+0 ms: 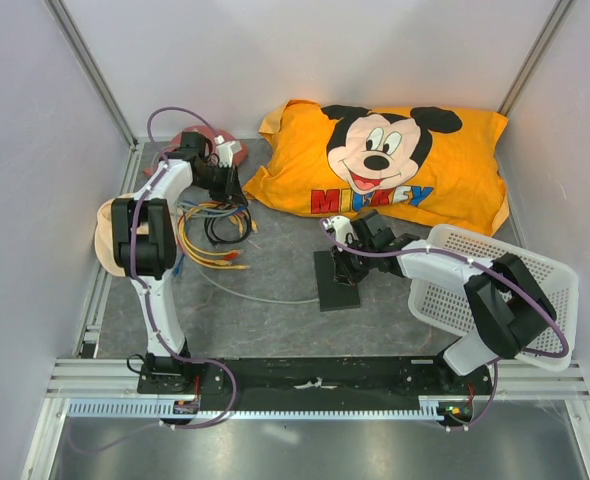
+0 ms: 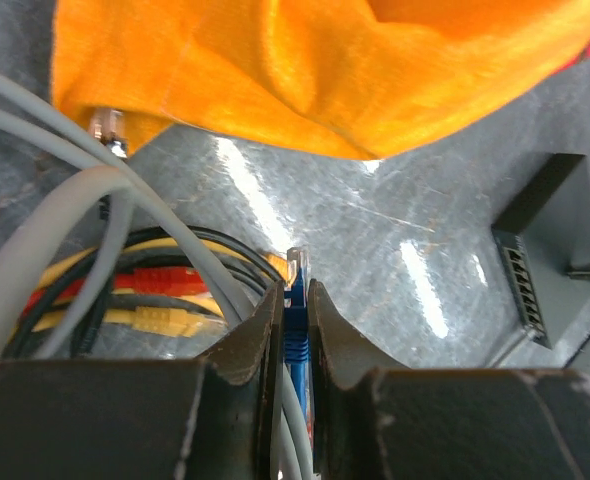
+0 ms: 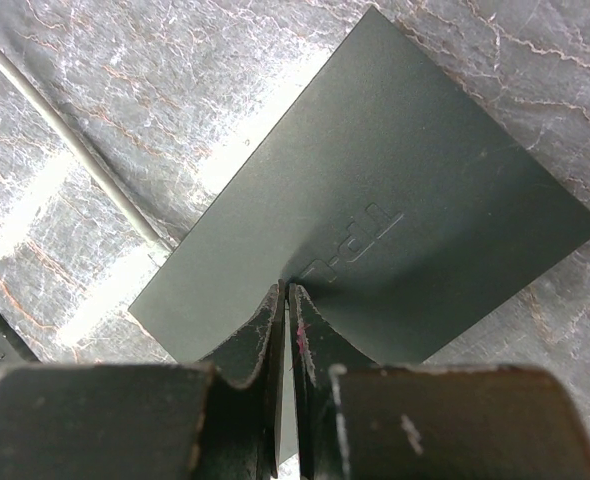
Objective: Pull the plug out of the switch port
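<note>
At the far left edge of the tabletop, a beige rounded thing, kind unclear. Just right of it, a loose bundle of cables in yellow, red, black and grey, lying on the tabletop. Over that bundle, the left claw, clenched on a blue plug: one finger on each side of the boot, clear tip poking out past the fingertips, touching nothing. Well apart from that plug, to the right, the switch, with a row of ports facing the left wrist camera.

Along the back, an orange Mickey Mouse pillow, with one corner hanging above the cables in the left wrist view. In front of the pillow, mid-tabletop, the switch again: flat, matte black, lying lid up. Beside it, a thin grey cable running across the tabletop up to one corner of the box.

On the switch's top face, the right claw, clenched down to a bare slit, nothing seen between the fingers, tips set on the lid just by some embossed lettering.

At the far right, near the switch, a white mesh basket.
</note>
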`<state>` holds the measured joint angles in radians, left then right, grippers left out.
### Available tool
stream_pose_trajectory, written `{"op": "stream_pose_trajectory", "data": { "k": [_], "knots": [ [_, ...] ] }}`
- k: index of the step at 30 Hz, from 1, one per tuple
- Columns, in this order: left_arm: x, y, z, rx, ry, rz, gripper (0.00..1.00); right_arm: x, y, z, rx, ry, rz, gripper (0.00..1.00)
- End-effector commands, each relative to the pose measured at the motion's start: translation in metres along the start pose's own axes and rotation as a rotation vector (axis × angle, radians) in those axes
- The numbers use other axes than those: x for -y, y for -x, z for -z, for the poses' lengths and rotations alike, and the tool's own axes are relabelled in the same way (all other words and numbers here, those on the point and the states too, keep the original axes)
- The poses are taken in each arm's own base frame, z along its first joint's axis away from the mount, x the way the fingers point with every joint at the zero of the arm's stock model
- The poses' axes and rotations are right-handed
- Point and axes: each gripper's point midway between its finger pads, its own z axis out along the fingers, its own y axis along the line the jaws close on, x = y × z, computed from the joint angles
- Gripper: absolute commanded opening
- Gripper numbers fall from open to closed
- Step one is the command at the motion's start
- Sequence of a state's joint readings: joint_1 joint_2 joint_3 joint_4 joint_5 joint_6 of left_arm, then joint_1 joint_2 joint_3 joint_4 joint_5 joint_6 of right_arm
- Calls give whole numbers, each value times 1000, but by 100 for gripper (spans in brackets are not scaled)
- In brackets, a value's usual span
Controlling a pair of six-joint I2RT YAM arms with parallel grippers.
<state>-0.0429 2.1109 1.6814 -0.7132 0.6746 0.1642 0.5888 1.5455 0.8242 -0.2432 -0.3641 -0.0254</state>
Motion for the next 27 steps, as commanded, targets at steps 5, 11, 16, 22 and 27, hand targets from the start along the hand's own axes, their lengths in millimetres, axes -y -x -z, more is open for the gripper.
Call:
{"op": "stream_pose_trajectory", "data": {
  "k": [5, 11, 16, 22, 27],
  "knots": [
    [-20, -24, -8, -54, 49, 85, 23, 16, -27, 2, -67, -80, 15, 12],
    [-10, -24, -2, -49, 24, 71, 38, 16, -24, 4, -59, -87, 23, 12],
    [15, -31, 4, -69, -71, 93, 40, 17, -24, 6, -65, -87, 46, 13],
    [68, -26, 36, -59, -165, -18, 45, 16, -15, 17, -19, -102, 82, 15],
    [110, -11, 69, 1, -202, -103, 49, 21, 9, 27, 14, -131, 179, 18]
  ]
}}
